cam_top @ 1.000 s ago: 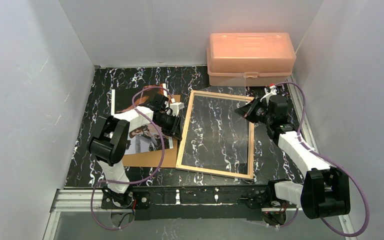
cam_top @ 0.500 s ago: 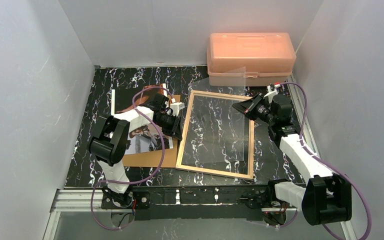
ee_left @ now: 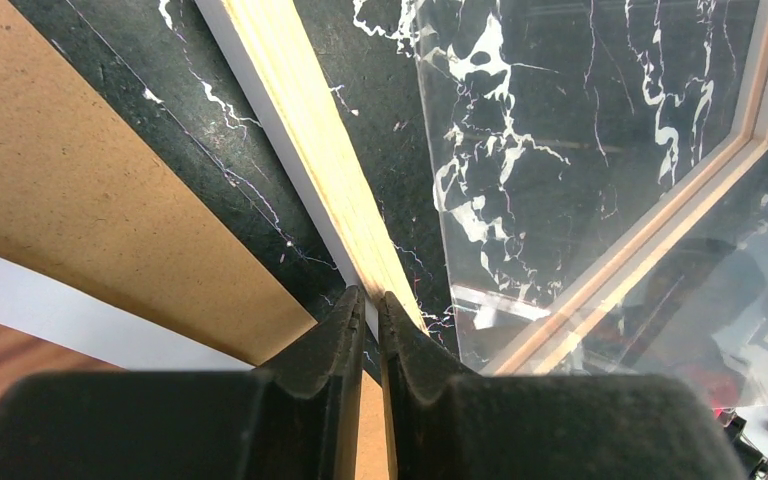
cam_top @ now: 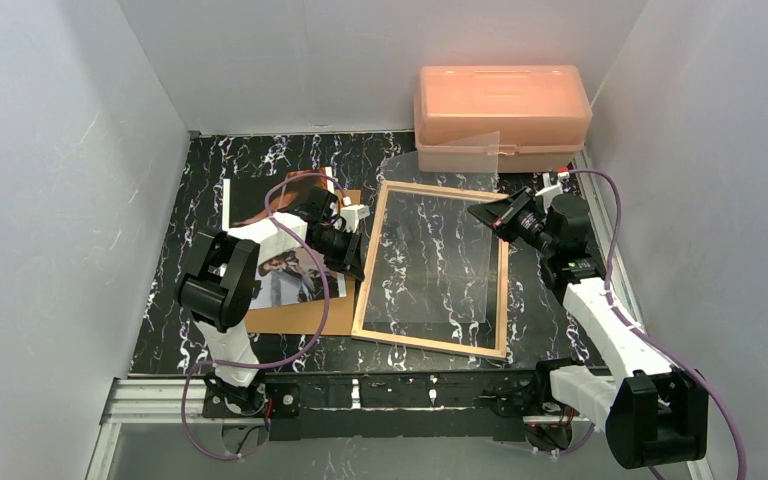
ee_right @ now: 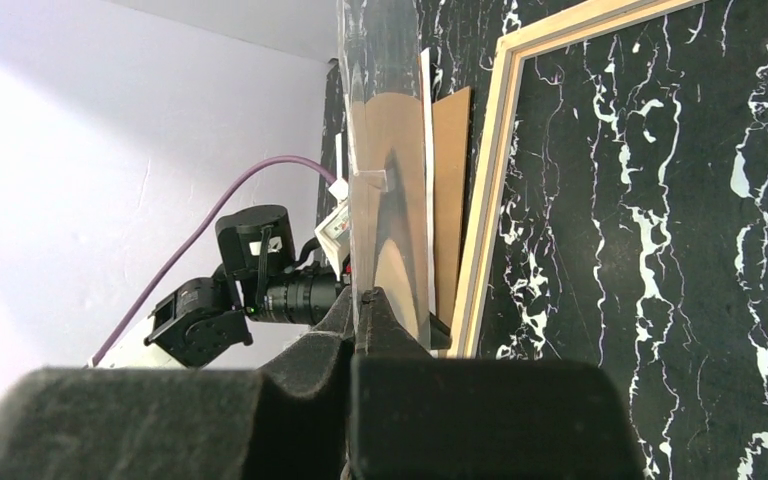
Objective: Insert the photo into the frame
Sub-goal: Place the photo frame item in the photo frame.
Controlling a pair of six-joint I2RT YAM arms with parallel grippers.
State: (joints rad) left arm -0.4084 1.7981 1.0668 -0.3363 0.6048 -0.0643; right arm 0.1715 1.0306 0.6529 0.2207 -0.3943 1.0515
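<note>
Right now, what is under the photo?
The brown backing board lies under the photo, its near and right edges showing. The photo and the left arm cover the rest of the board.

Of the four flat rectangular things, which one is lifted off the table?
The clear pane: the right gripper holds it tilted up above the frame, while frame, photo and brown board lie flat.
</note>
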